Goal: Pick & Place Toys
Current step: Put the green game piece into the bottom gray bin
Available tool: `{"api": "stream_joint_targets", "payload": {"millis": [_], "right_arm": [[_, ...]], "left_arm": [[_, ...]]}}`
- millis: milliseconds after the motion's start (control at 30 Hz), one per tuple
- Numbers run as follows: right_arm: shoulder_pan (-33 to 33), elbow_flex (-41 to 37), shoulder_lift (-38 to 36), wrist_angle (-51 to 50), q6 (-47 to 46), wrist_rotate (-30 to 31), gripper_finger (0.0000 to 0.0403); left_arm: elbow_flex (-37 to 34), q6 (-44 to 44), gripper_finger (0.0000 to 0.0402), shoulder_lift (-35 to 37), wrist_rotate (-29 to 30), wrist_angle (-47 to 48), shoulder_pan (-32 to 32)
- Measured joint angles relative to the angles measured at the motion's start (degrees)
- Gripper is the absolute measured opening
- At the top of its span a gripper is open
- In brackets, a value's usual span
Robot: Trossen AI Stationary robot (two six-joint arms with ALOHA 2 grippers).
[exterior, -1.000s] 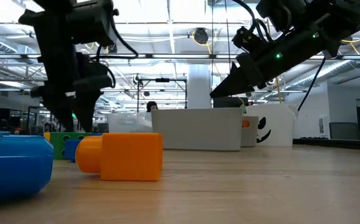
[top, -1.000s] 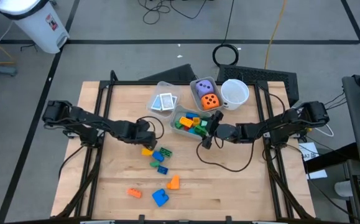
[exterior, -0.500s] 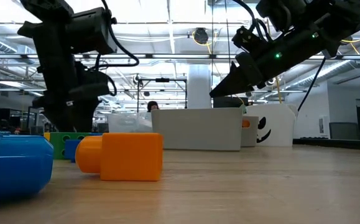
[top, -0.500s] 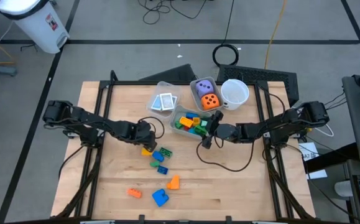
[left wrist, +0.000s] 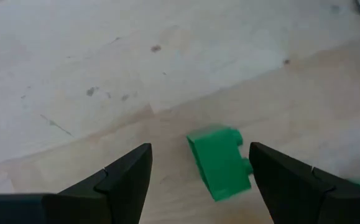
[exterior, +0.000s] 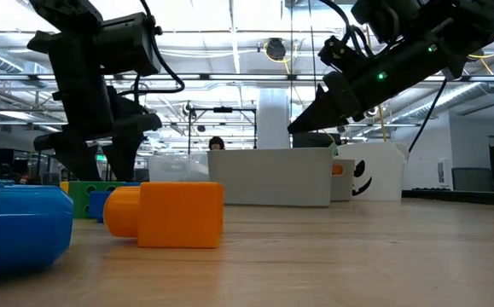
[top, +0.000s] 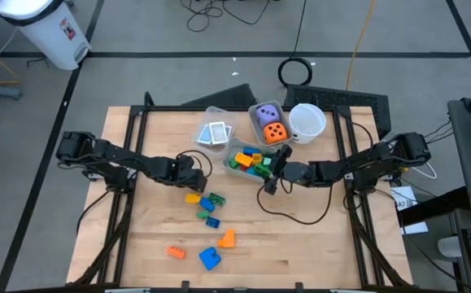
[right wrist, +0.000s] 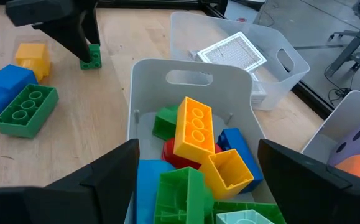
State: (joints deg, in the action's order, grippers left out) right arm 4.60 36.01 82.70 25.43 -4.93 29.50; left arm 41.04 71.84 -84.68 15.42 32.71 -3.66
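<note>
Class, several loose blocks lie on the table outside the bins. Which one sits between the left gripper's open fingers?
The small green block, beside the yellow block. It alone lies between the left gripper's fingers; the other loose blocks lie farther off.

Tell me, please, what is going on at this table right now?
The robot is sorting toy blocks into a grey bin. The left gripper, open, hangs over a small green block on the table. The right gripper, open and empty, hovers above the bin of blocks. Several blocks lie loose.
</note>
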Motion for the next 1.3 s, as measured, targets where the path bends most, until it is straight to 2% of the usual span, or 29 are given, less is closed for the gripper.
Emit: {"api": "stream_joint_targets", "payload": {"millis": [167,533,767,967,1167,1300], "right_arm": [[0.0,0.0,0.0,0.0,0.0,0.0,0.0306],[0.0,0.0,0.0,0.0,0.0,0.2,0.0306],[0.0,0.0,0.0,0.6,0.3,0.2,0.0306],[0.1,0.0,0.0,5.3,1.7,0.0,0.0306],[1.4,0.0,0.0,6.1,8.6,-9.4,0.0303],[4.0,0.0,0.0,6.8,17.1,-11.7,0.0295]], "left_arm": [[0.1,0.6,0.0255,-0.6,-2.3,0.0,0.7],[0.1,-5.2,0.0107,-3.2,-3.5,-1.4,3.1],[0.2,-12.6,0.0103,-3.3,-3.5,-4.0,3.7],[4.5,-21.2,0.0106,-3.4,-3.4,-11.2,2.2],[8.0,-31.8,0.0104,-3.3,-3.5,-27.4,-1.2],[8.2,-38.3,0.0107,-3.3,-3.9,-42.2,-3.3]]}}
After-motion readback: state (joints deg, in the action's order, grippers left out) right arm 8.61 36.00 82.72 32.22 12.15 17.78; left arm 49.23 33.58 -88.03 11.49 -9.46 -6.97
